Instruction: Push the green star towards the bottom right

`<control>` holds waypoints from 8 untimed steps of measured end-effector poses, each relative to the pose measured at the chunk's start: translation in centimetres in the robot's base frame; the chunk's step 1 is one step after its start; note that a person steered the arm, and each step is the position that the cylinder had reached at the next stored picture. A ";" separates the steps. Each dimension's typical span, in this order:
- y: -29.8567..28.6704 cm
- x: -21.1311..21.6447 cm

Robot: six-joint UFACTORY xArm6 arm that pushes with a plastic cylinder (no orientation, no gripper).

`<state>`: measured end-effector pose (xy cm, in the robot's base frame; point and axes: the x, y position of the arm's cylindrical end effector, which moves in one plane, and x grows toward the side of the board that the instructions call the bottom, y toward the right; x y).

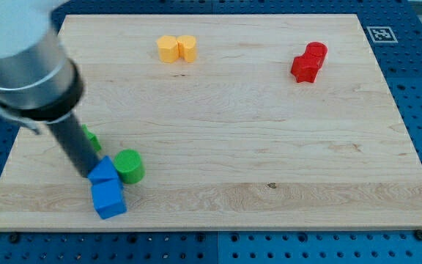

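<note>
The green star (91,138) lies flat on the wooden board near the view's left edge, low down. Only a small green sliver shows; its shape cannot be made out.

The table (269,147) is seen to be of pale wood, its grain running along the view's width, with a small dark knot and a smooth, matt finish. Around it a blue perforated board (416,95) is shown, apparently of painted metal or plastic; which cannot be told. The blocks look like smooth plastic with a soft sheen: the two yellow blocks (176,48), the two red blocks (308,62), the green cylinder (130,166), the two blue blocks (107,191) and the partly hidden green block (91,138). The rod (75,147) is dark and matt, held in a blurred grey housing (28,73) with a dull metallic look.
</note>
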<state>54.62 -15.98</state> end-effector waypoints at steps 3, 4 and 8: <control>-12.5 -1.2; -14.5 -2.1; -6.5 -5.9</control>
<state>48.71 -22.47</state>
